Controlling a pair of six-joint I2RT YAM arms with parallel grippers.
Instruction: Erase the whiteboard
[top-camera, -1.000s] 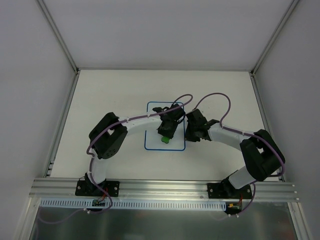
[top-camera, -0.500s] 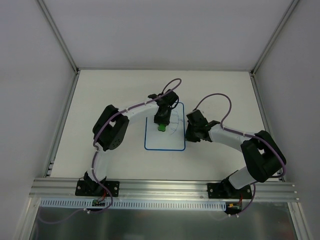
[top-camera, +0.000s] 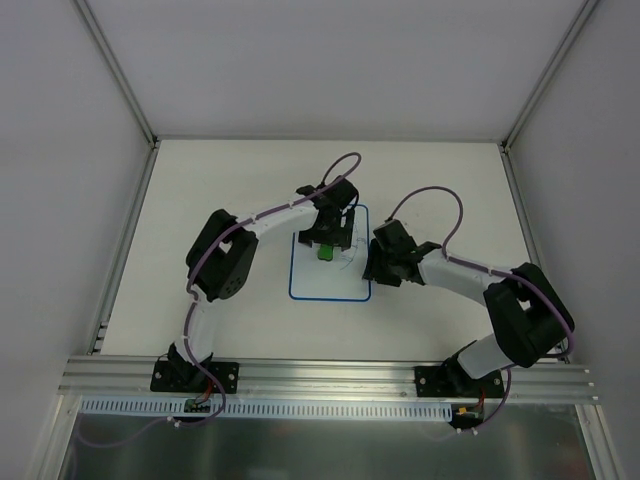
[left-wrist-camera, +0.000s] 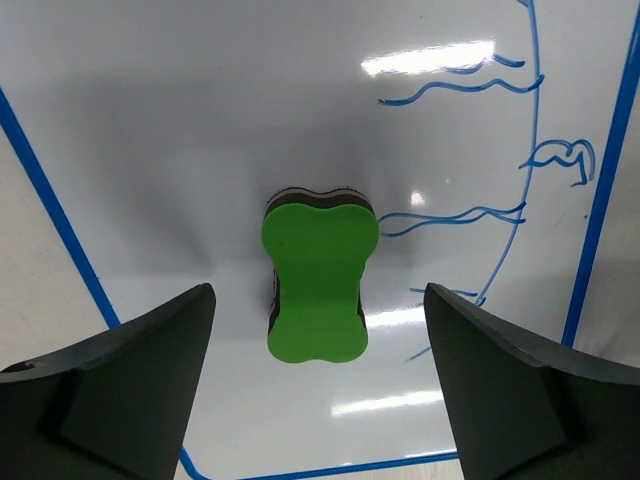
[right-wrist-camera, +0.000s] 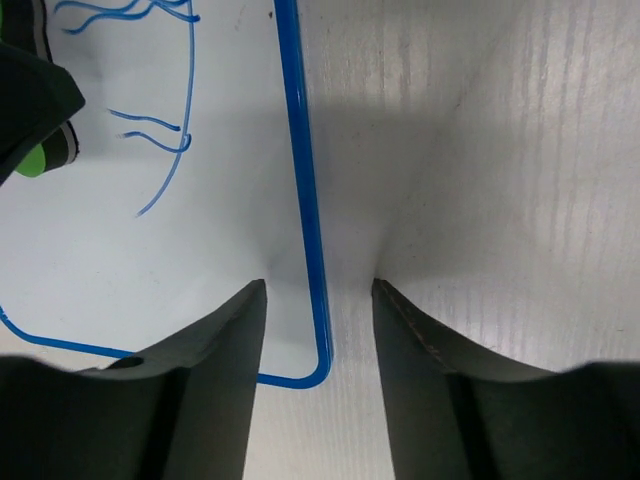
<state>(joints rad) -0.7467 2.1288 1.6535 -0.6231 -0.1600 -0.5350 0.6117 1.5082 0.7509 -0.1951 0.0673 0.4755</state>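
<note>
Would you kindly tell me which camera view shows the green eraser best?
The left wrist view: the green eraser lies whole at its centre on the whiteboard, between spread fingers. The top external view shows only a green speck under the left arm; the right wrist view catches a sliver at its left edge.

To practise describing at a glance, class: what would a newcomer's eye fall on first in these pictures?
The bright green peanut-shaped eraser block lies loose on the white rectangular whiteboard with its thin blue border, between the open fingers of the left tool. Wavy blue marker scribbles cover the board's right part in the left wrist view. The right tool, open, straddles the board's blue edge near a rounded corner.
</note>
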